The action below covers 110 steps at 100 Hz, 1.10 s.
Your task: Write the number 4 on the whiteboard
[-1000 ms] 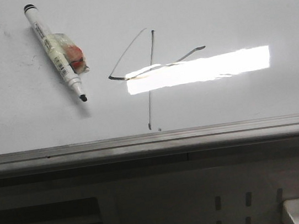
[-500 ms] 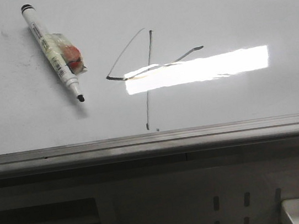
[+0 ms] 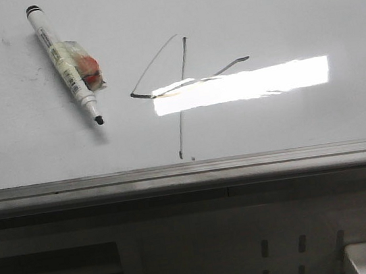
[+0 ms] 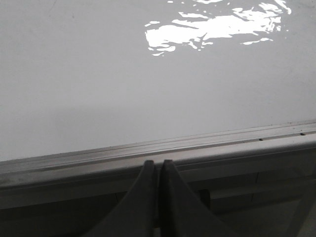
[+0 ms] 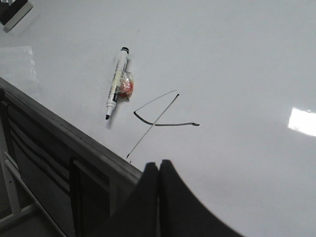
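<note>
- While neither gripper appears in the front view, we see the number 4 drawn on the whiteboard, its long vertical stroke running down toward the grey edge rail and leaning slightly, its crossbar passing into a bright strip of glare.
- We also see a marker pen lying on the board beside the figure, uncapped, its black tip toward the rail and its long axis slanted; a bit of clear wrap with something red clings to its barrel.
- From the left wrist view, the left gripper has its dark fingers pressed together with only a thin seam between them, clasping nothing we can see; it sits just short of the rail, with bare whiteboard beyond it, and the figure does not show.
- From the right wrist view, the right gripper is likewise closed finger against finger and empty, hanging over the board's near edge.
- We find the number 4 just beyond those fingertips, the foot of its long stroke nearest them and the stroke slanting away.
- We see the marker pen beyond the figure and off to one side, apart from the gripper, its tip pointing back toward the rail.
</note>
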{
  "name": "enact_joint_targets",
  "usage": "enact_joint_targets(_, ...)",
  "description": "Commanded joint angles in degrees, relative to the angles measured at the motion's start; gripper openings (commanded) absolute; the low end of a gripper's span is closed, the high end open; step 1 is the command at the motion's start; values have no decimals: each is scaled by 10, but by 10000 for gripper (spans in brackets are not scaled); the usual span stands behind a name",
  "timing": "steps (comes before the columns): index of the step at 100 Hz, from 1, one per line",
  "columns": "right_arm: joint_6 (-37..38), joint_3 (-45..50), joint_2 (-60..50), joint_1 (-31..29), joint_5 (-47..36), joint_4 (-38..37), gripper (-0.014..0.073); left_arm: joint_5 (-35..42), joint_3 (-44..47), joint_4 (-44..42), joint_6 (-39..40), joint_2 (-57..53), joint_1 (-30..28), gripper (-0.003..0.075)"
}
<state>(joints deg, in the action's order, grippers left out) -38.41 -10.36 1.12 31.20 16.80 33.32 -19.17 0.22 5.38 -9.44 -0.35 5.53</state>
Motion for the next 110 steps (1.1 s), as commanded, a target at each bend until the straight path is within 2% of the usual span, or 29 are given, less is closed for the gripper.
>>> enact_joint_targets(1, 0, -2, 7, -7, -61, -24, -54, 29, 20, -1, 6, -14, 0, -20)
enact_joint_targets(8, 49, 21, 7, -22, -111, -63, -54, 29, 20, -1, 6, -14, 0, -20)
enact_joint_targets(14, 171, 45, 7, -42, -134, -140, -54, 29, 20, -1, 6, -14, 0, -20)
enact_joint_targets(16, 243, 56, 7, -51, -137, -196, -54, 29, 20, -1, 6, -14, 0, -20)
enact_joint_targets(19, 300, 65, 7, -64, -139, -244, -54, 29, 20, -1, 6, -14, 0, -20)
enact_joint_targets(24, 444, 86, 7, -93, -138, -369, -54, 29, 20, -1, 6, -14, 0, -20)
enact_joint_targets(29, 514, 101, 7, -117, -138, -430, -54, 29, 20, -1, 6, -14, 0, -20)
enact_joint_targets(32, 538, 113, 7, -132, -138, -437, -54, 29, 20, -1, 6, -14, 0, -20)
enact_joint_targets(36, 538, 125, 6, -155, -138, -437, -54, 29, 20, -1, 6, -14, 0, -20)
enact_joint_targets(46, 538, 124, -8, -199, -52, -437, -54, 29, 20, -1, 6, -14, 0, -20)
enact_joint_targets(58, 538, 124, -25, -214, 18, -437, -54, 29, 20, -1, 6, -14, 0, -20)
enact_joint_targets(110, 538, 124, -25, -214, 13, -437, -54, 29, 20, -1, 6, -14, 0, -20)
